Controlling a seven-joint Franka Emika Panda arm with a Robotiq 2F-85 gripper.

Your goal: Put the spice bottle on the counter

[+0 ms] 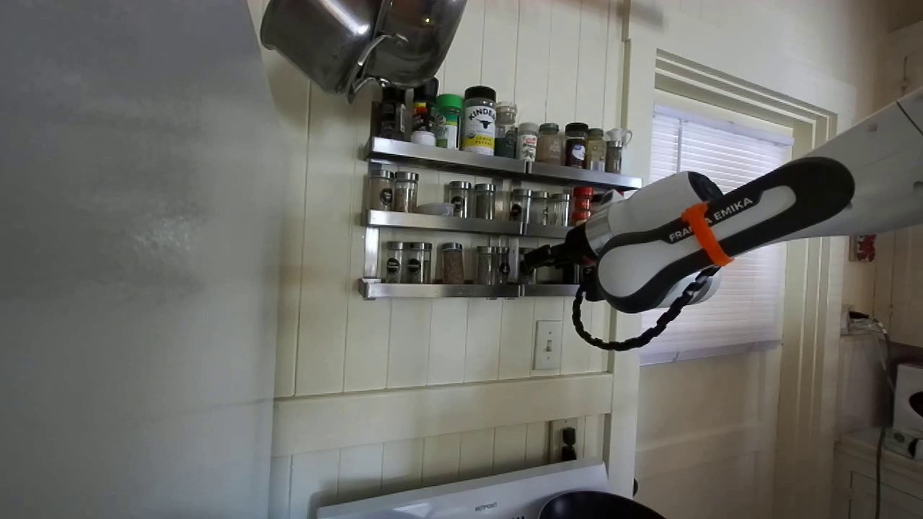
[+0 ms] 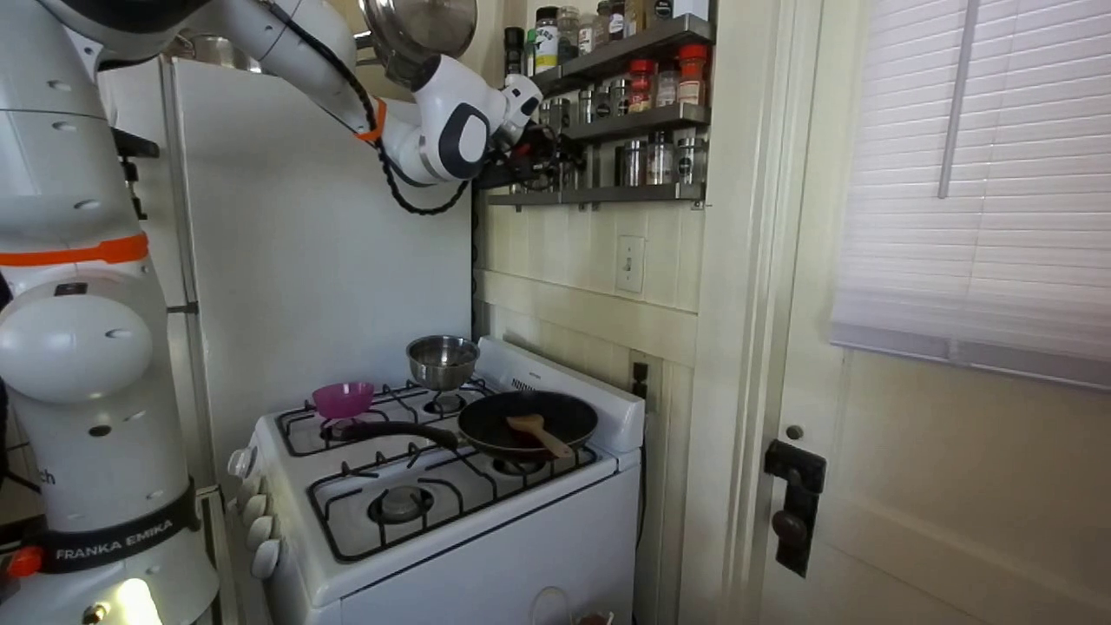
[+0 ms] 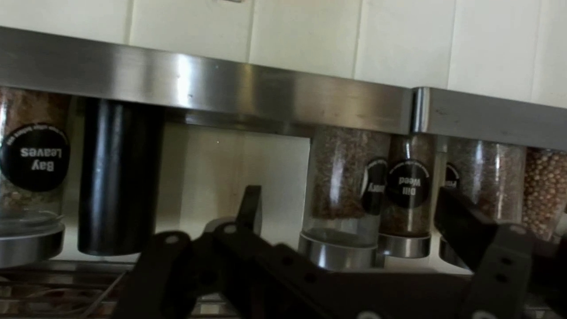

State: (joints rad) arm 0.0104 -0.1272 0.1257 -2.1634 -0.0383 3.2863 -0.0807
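Note:
Small glass spice jars with metal caps stand on the bottom wall shelf (image 1: 443, 290). In the wrist view, which is upside down, a jar labelled "...ory" (image 3: 339, 177) and the Dill Weed jar (image 3: 406, 190) stand between my spread fingertips. I cannot tell which is the spice bottle. My gripper (image 3: 352, 210) is open, with one finger beside the "...ory" jar and the other past the Dill Weed jar. It holds nothing. The gripper also shows at the shelf in both exterior views (image 1: 537, 258) (image 2: 564, 158). A white surface (image 1: 862, 440) partly shows at lower right; I cannot tell if it is the counter.
A Bay Leaves jar (image 3: 33, 177) and a black cylinder (image 3: 120, 177) stand on the same shelf. Two fuller shelves (image 1: 447, 222) are above. A steel pot (image 1: 324, 36) hangs nearby. Below is a white stove (image 2: 486, 555) with a frying pan (image 2: 486, 425), pink bowl (image 2: 344, 400) and steel bowl (image 2: 443, 365).

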